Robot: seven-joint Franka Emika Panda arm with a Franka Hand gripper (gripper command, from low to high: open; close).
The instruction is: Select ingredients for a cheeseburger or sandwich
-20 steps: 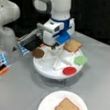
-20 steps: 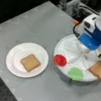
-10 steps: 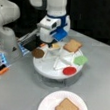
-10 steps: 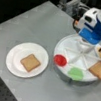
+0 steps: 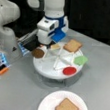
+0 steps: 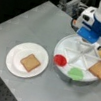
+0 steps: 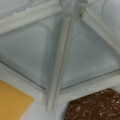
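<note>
The pincer [image 5: 47, 44] hangs low over the white divided tray [image 5: 47, 70], at the tray's 10 o'clock edge in a front view, between the dark-brown patty [image 5: 38, 53] and the yellow cheese square [image 5: 55, 46]; its fingers are mostly hidden behind the arm's body, so I cannot tell how far open it is, but it has hold of nothing. The wrist view looks straight down on tray dividers, with the cheese [image 7: 12, 102] at 7 o'clock and the patty [image 7: 95, 106] at 5 o'clock, so the tool sits astride a rib, not squarely over either piece. 1 toast slice [image 6: 30, 62] already lies on the white round plate [image 6: 12, 66] on the worktop [image 6: 32, 24]; a second toast [image 5: 72, 45], the lettuce [image 5: 81, 59] and the tomato disc [image 5: 69, 70] lie on the tray's rim. To do this step well, I judge the pincer should centre over 1 piece on the rim, clear of the ribs, and descend straight onto the flat piece.
</note>
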